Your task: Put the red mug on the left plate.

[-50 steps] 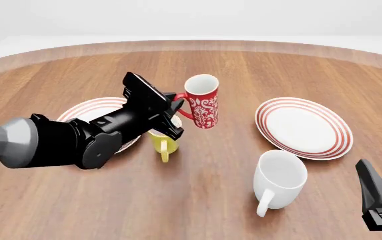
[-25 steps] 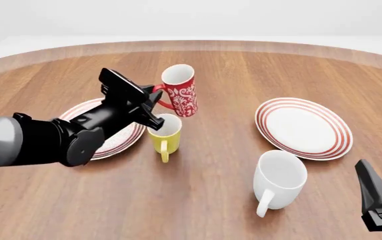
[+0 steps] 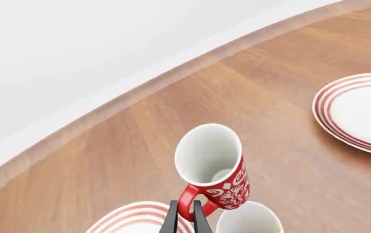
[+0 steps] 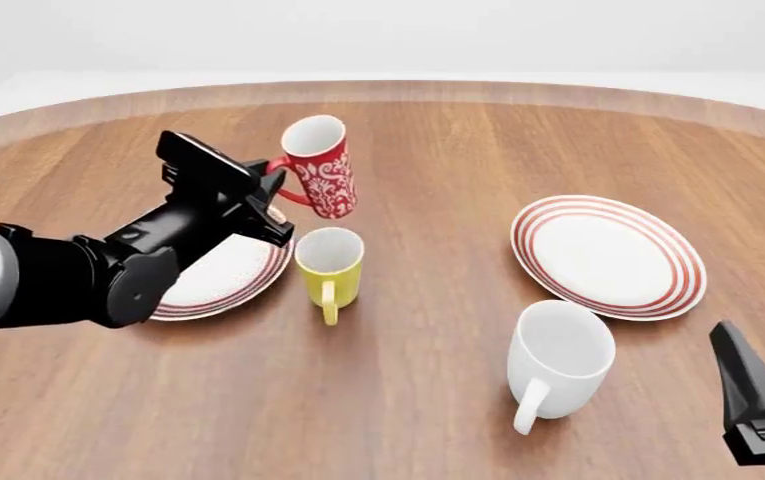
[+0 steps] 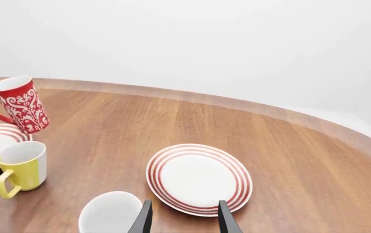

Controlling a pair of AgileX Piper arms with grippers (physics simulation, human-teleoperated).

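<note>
Along my left wrist, my left pincer (image 3: 185, 219) pinches the red mug (image 3: 212, 166) by its handle. From the front, the mug hangs tilted, clear of the surface (image 4: 422, 400), beside the left plate (image 4: 222, 280). My right pincer (image 5: 182, 216) gapes wide, holding nothing.

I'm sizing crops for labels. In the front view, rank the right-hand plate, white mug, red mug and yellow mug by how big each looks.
1. right-hand plate, clearly widest.
2. white mug, though it sits nearest the camera, which inflates it.
3. red mug and yellow mug look about alike; the red one is farther back and lifted, so no ranking.
</note>
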